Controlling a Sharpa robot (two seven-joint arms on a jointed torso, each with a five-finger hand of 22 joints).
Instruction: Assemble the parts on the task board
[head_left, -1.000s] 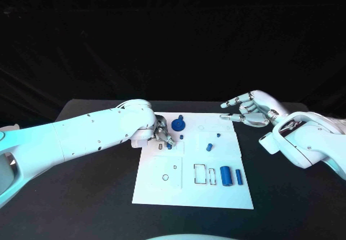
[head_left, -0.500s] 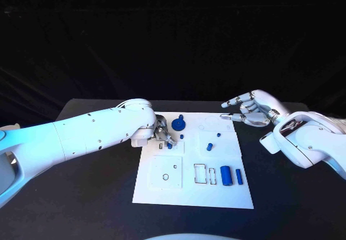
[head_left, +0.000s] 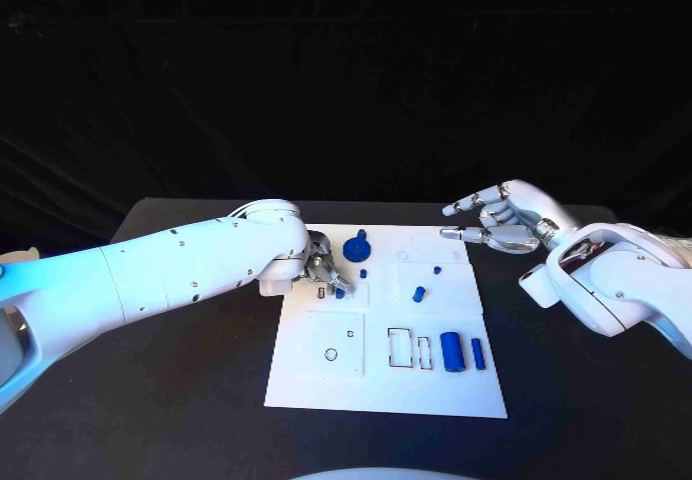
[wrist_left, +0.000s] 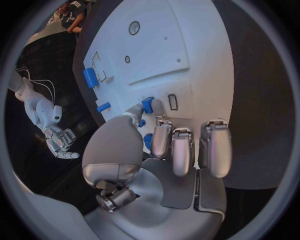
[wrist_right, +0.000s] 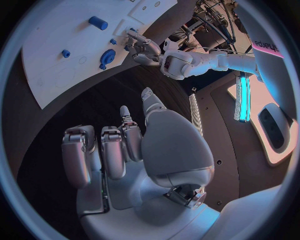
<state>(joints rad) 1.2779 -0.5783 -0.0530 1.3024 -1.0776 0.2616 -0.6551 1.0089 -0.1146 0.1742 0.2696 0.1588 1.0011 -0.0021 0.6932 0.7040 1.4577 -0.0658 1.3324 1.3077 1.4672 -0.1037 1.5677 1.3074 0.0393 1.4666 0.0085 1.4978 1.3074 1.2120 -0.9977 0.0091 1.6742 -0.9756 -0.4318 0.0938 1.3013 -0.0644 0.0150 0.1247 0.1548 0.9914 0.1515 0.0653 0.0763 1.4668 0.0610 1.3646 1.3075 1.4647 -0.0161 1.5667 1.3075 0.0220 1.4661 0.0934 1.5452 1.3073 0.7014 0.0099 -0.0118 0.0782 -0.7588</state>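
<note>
Evidently the left hand (head_left: 323, 268) pinches a small blue peg (wrist_left: 147, 104) at the task board's (head_left: 346, 385) far left; light, rigid, slick, best gripped mid-shaft. Right hand (head_left: 498, 222) hovers, fingers spread, empty.

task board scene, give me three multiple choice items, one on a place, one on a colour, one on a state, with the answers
1. Where is the left robot hand?
A. over the far left part of the task board
B. off the table
C. at the board's near right corner

2. What colour is the large cylinder lying on the board's near right part?
A. red
B. blue
C. yellow

3. What is the state of the right robot hand?
A. gripping the large cylinder
B. pressed flat on the board
C. raised by the board's far right corner, fingers apart, holding nothing

Answers: 1 A, the head view shows it beside the blue disc part. 2 B, it is plainly blue against the white board. 3 C, its fingers are spread with nothing between them.
</note>
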